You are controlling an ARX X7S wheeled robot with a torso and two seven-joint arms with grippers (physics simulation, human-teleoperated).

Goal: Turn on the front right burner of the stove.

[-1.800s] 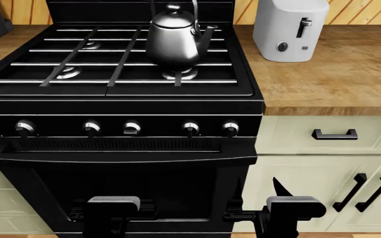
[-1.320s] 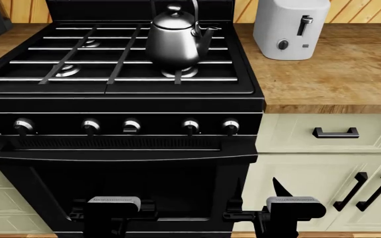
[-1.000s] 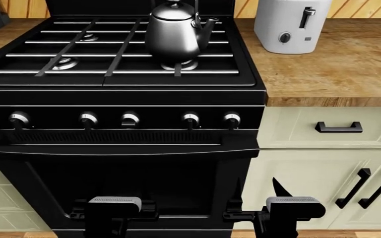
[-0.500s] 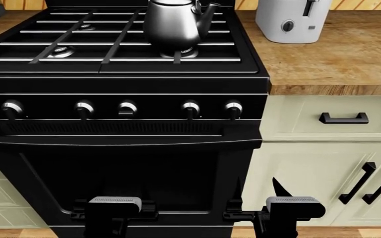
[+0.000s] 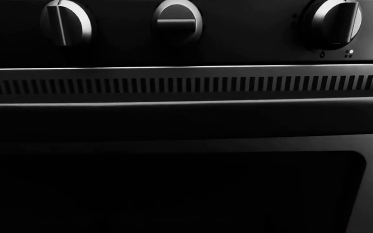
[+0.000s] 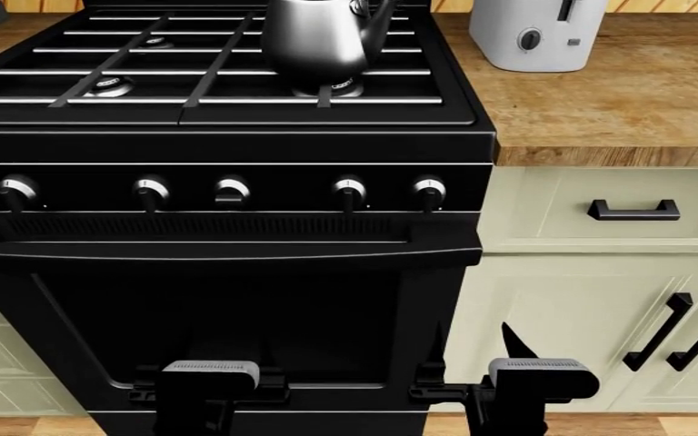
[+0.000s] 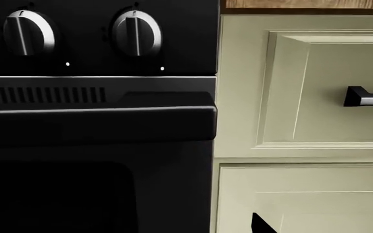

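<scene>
The glossy black stove fills the left of the head view. Its front right burner shows as a small silvery ring under the grate, with a steel kettle standing on it. Silver-faced knobs run along the front panel; the two rightmost also show in the right wrist view. My left gripper is low before the oven door, its fingers lost against the black. My right gripper is low at the stove's right edge, one black fingertip showing off-centre, jaws apart and empty.
Cream cabinets with black handles stand right of the stove under a wooden counter. A white toaster sits on the counter. The oven door handle bar juts out below the knobs. Three more knobs show in the left wrist view.
The head view has shifted so the stove top and knobs sit higher in the picture and look nearer. Both grippers keep the same place in the view.
</scene>
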